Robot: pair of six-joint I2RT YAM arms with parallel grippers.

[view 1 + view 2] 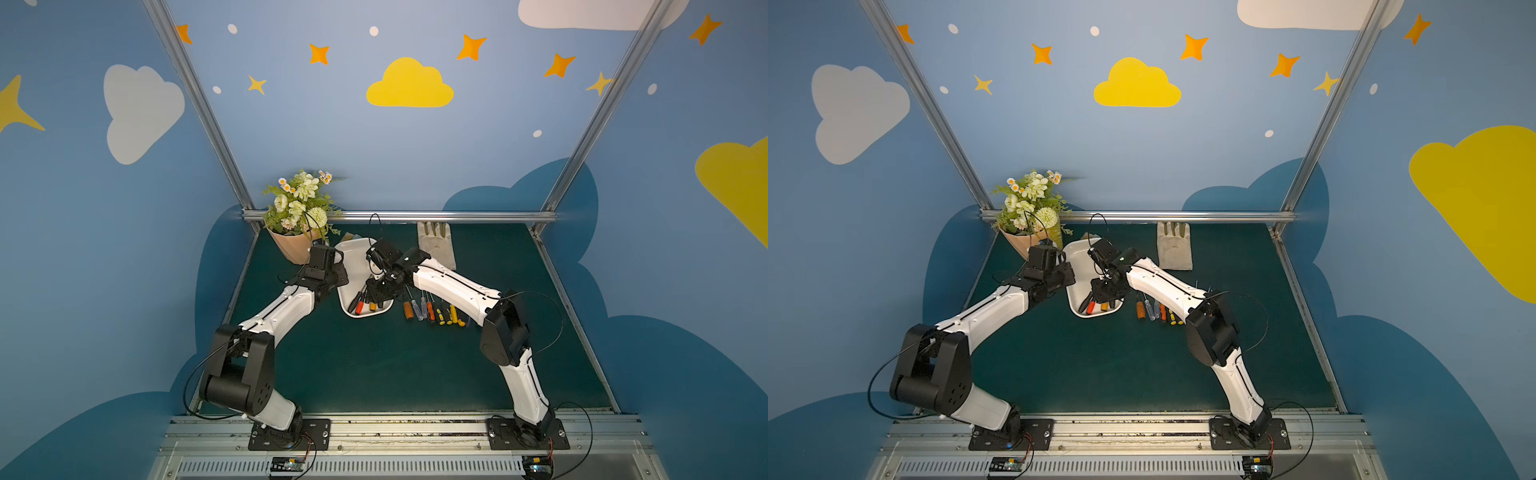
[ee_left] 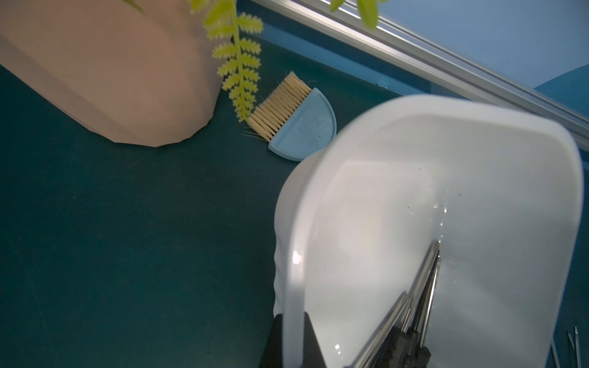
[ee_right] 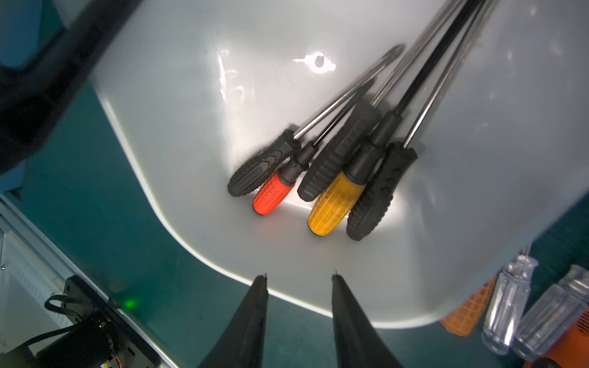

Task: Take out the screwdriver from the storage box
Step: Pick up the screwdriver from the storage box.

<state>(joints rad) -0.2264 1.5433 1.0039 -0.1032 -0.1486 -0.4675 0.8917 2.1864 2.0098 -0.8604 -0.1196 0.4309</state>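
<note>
Over 6 o'clock end of storage box [image 3: 178, 111]: right pincer [image 3: 298, 277] spread, empty; five screwdrivers [image 3: 334, 197] lie inside; left pincer [image 2: 293, 318] pinches box's 9 o'clock rim.

Blue walls [image 1: 374, 158] are seen all round. A yellow cloud [image 1: 409, 85] is painted at twelve o'clock, a white cloud [image 1: 139, 110] at ten, and orange stars [image 1: 319, 54] are scattered above. Aluminium posts [image 1: 200, 104] are stood at the far corners, and a dark green tabletop [image 1: 374, 365] is spread below.
</note>
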